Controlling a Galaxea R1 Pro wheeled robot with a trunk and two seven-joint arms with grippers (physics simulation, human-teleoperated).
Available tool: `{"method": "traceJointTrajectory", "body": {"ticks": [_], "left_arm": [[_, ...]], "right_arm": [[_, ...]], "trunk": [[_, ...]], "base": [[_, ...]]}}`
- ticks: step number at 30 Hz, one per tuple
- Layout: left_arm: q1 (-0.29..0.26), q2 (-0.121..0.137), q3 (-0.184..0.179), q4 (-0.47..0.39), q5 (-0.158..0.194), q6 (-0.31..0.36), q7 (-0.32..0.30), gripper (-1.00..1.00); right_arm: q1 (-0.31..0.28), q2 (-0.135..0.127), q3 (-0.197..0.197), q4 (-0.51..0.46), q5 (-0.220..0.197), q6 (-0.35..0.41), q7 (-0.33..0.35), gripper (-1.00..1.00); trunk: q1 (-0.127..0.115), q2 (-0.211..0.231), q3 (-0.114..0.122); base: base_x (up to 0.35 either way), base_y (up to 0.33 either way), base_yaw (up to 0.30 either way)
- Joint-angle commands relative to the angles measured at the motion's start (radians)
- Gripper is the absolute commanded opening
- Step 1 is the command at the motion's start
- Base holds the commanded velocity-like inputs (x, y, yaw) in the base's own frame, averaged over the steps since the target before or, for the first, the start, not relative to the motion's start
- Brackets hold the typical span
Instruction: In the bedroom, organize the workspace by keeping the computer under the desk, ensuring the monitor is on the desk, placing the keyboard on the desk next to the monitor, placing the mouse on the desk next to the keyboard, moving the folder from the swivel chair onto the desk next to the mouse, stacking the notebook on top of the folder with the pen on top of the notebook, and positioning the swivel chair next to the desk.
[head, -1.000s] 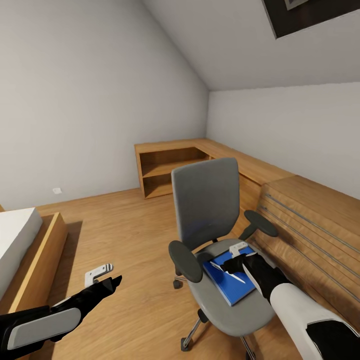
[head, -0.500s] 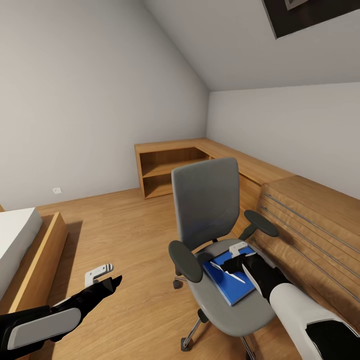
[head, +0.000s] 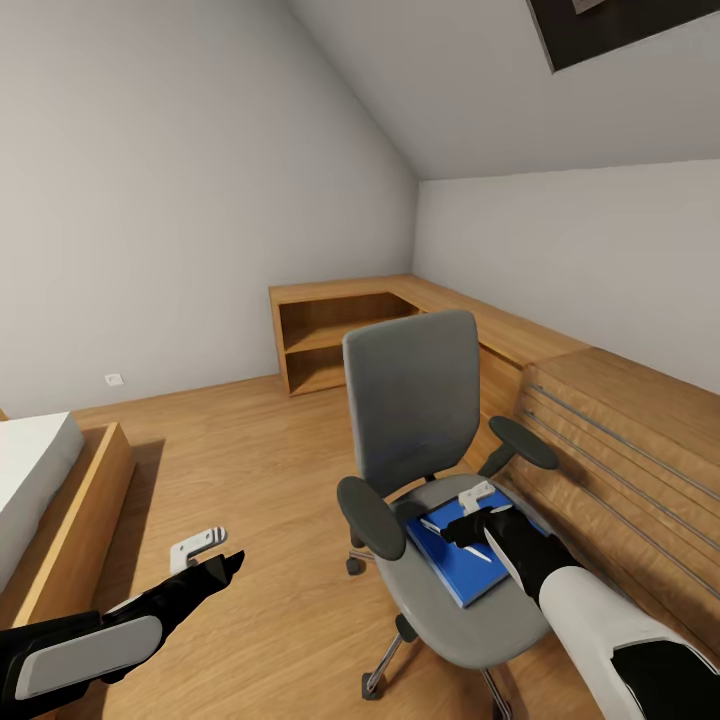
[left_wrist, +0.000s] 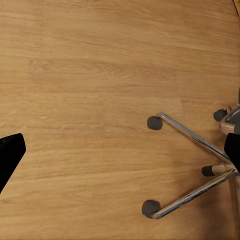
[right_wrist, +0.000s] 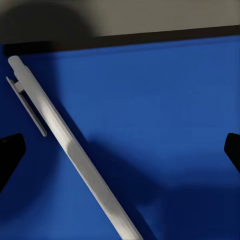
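Where the head view begins at the left, a low wood-framed bed (head: 45, 500) with a white mattress stands on the light wood floor (head: 270, 470); near it the left gripper (head: 205, 560) hangs over bare floor, well apart from the chair; its jaws stand wide apart and hold nothing, which the left wrist view confirms, since both dark fingertips (left_wrist: 10, 155) sit at the far edges of that picture. That wrist view also shows what the head view gives only partly; the chrome spokes and dark wheels of the swivel chair (left_wrist: 195, 175) lie on the boards.

In the middle of the head view, far off in the corner, is an open wooden shelf unit (head: 335, 340); nearer stands the swivel chair (head: 415, 400) with its grey back upright. On its seat lies the folder (head: 455, 565), flat and bright blue; the pen (head: 432, 526) lies across the folder, touching it.

The right gripper (head: 462, 528) is low over the folder, just beside the pen; in the right wrist view the pen (right_wrist: 75, 150) runs diagonally over the blue folder (right_wrist: 160, 125), and the two fingertips (right_wrist: 11, 155) are spread at the picture's edges, released and grasping nothing. At the right, wooden cabinets (head: 620, 450) with long metal handles stand along the wall.
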Motion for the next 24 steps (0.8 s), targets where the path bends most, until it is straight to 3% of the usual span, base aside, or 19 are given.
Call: {"method": "traceJointTrajectory", "body": {"ticks": [1, 24], "left_arm": [[-0.002, 0.000, -0.003, -0.001, 0.005, -0.006, 0.001, 1.00], [-0.002, 0.000, -0.003, -0.001, 0.006, -0.006, 0.001, 1.00]], "right_arm": [[0.000, -0.001, 0.002, -0.002, 0.011, 0.005, 0.006, 1.00], [0.000, -0.001, 0.003, -0.001, 0.011, 0.006, 0.006, 1.00]], "trunk": [[0.000, -0.001, -0.001], [0.000, -0.001, -0.001]], "base": [[0.000, 0.000, 0.000], [0.000, 0.000, 0.000]]}}
